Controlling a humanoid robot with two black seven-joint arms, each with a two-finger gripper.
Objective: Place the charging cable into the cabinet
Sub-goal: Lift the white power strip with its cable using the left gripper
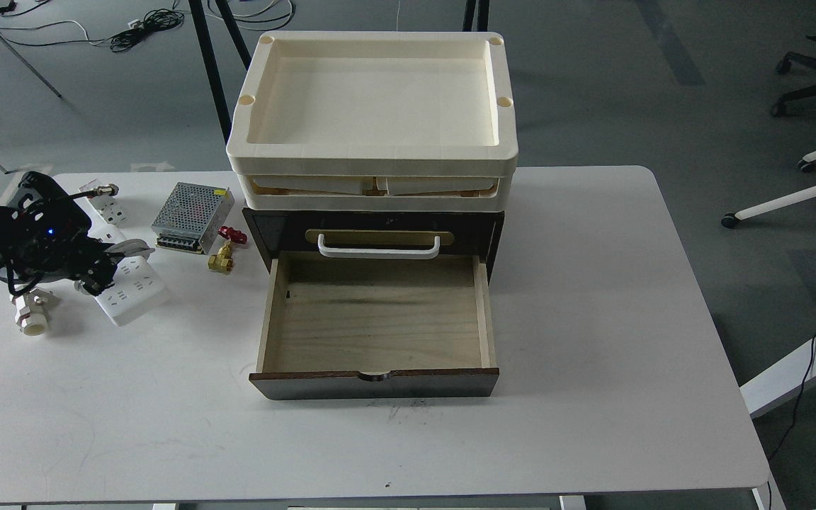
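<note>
Pickup step: left gripper (96, 273), finger state indiscernible, over charging cable (132, 287) at frame left; next, carry to open cabinet (376, 382) drawer

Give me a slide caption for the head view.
Left hand over the charging cable, beside the cabinet with its lower drawer open.

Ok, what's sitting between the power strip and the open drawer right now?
In the head view, a metal power supply and a brass valve lie between the charging cable and the cabinet drawer.
</note>
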